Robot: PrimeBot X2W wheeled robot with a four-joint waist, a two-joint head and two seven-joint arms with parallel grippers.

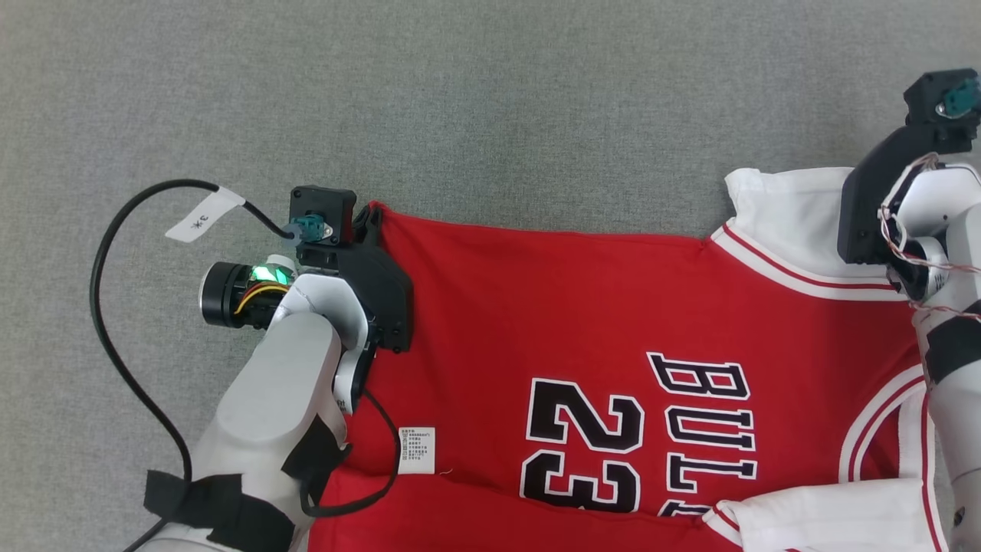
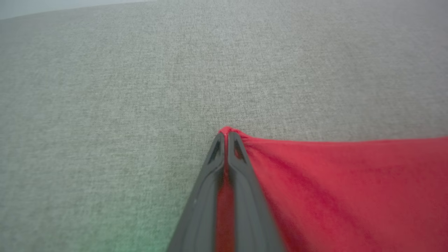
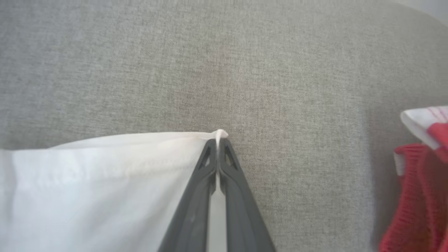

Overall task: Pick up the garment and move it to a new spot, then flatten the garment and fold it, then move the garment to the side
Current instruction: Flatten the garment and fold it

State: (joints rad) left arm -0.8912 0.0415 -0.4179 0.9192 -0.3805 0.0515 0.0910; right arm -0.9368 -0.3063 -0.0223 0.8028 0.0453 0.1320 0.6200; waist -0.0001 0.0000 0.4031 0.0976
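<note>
On the grey fabric-covered bench (image 1: pixel 460 92), found the red-and-white basketball jersey (image 1: pixel 582 307) spread nearly flat. Gripped its red corner in the closed left pincer (image 2: pixel 225 134), a white edge in the closed right pincer (image 3: pixel 218 140). Judged the lower side already folded over, with the rest of the folding and moving aside yet to do.

We count one red basketball jersey (image 1: pixel 613 307) across the middle and right of the head view. It has two white sleeves: an upper-right sleeve (image 1: pixel 782 207) and a lower-right sleeve (image 1: pixel 828 521). There is one white care label (image 1: pixel 417 450) at lower centre. We count two pale robot arms, a left arm (image 1: pixel 268 399) and a right arm (image 1: pixel 950 207), and two pairs of dark jaws. There is also one black cable (image 1: pixel 93 284), one white paper tag (image 1: pixel 203 215) and one grey cloth-covered desk (image 1: pixel 490 92).
</note>
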